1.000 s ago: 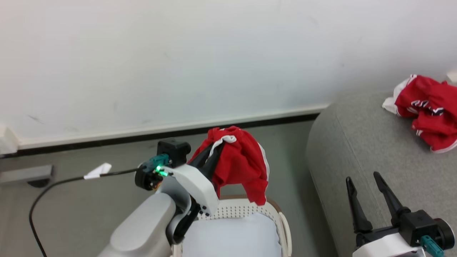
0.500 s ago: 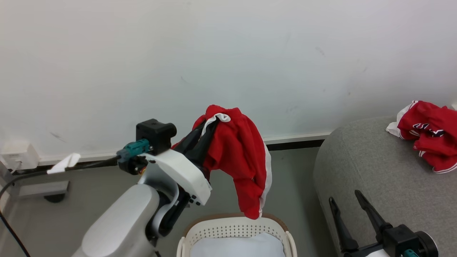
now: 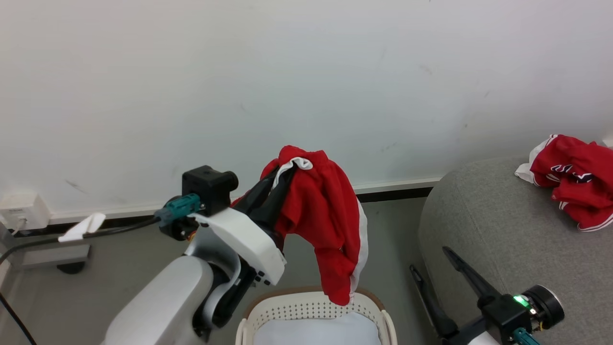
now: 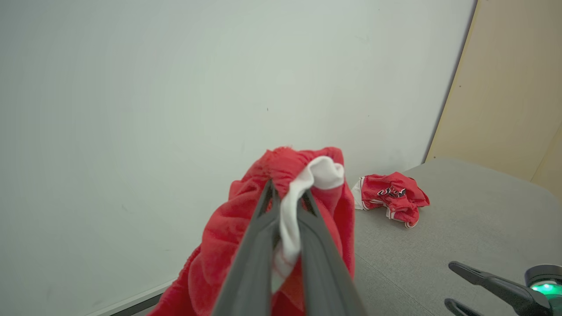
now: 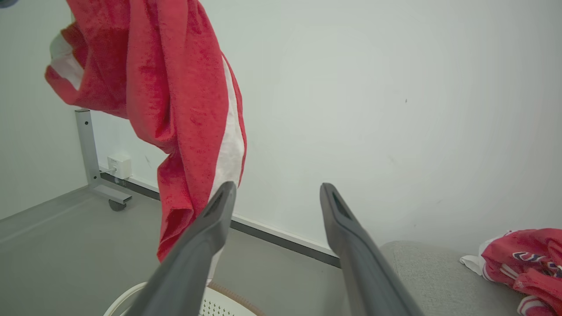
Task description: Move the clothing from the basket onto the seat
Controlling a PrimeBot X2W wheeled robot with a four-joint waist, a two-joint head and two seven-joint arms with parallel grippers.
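Observation:
My left gripper [image 3: 287, 173] is shut on the white-trimmed waistband of a red garment [image 3: 325, 215], which hangs from it with its lower end just over the far rim of the cream basket [image 3: 297, 310]. In the left wrist view the fingers [image 4: 286, 188] pinch the white trim, with red cloth [image 4: 219, 241] draped around them. My right gripper [image 3: 429, 258] is open and empty beside the grey seat [image 3: 479, 230], its fingers [image 5: 277, 188] apart to the right of the hanging garment [image 5: 175, 87]. A second red garment with navy lettering [image 3: 574, 177] lies crumpled on the seat.
A flat white pad [image 3: 316, 333] lies in the basket. A white wall stands close behind. A socket box [image 3: 21, 211], a black cable with a white tag [image 3: 76, 227] and a metal leg on a caster [image 5: 94, 153] are at the left. A beige panel [image 4: 505, 87] borders the seat.
The head camera has risen, shifting the whole scene down. The garment now hangs higher over the basket. My right gripper has tilted to the left, and a green light now shows on its wrist.

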